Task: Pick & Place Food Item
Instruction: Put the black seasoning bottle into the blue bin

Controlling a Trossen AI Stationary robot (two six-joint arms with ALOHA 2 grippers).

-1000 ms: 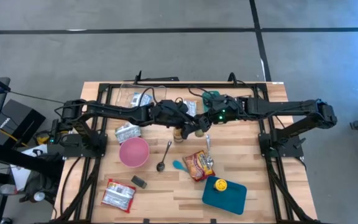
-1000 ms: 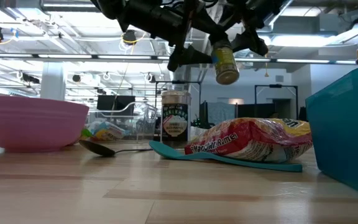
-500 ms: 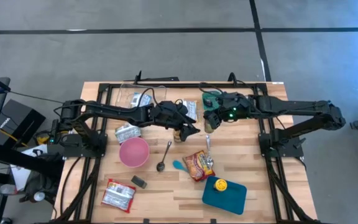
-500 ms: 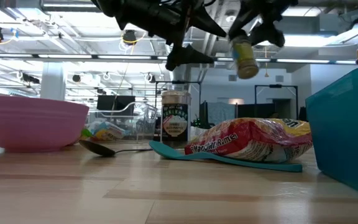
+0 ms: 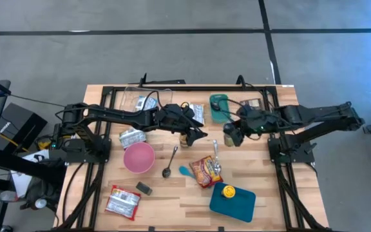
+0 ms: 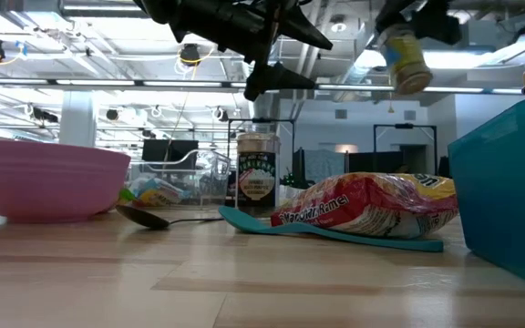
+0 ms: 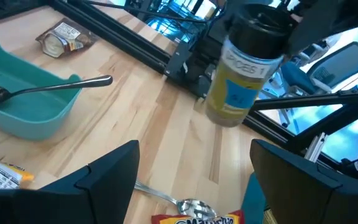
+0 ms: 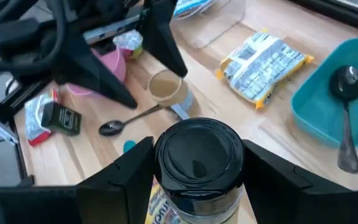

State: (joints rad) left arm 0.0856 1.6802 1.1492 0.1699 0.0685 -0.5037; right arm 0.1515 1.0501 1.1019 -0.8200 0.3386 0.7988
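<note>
Black-capped yellow-and-blue-labelled spice jar (image 7: pixel 244 62), pink bowl (image 5: pixel 138 157), teal tray (image 8: pixel 328 102), red ramen packet (image 6: pixel 363 208)

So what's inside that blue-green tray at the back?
A spoon lies inside the tray. The part of the tray past the picture's edge can't be seen.

Even, bright overhead light falls on the wooden counter (image 5: pixel 172 193); shadows under the arms are soft and faint. Seen from counter height, the ceiling lamps (image 6: pixel 190 53) glare white and the room behind goes hazy, while the teal box (image 6: pixel 509 182) at the edge looms large and soft. The spice jar (image 6: pixel 406 59) aloft is smeared by motion blur. In the left wrist view a strong blue cast washes the background, and the near fingers (image 7: pixel 110 174) are blurred.
</note>
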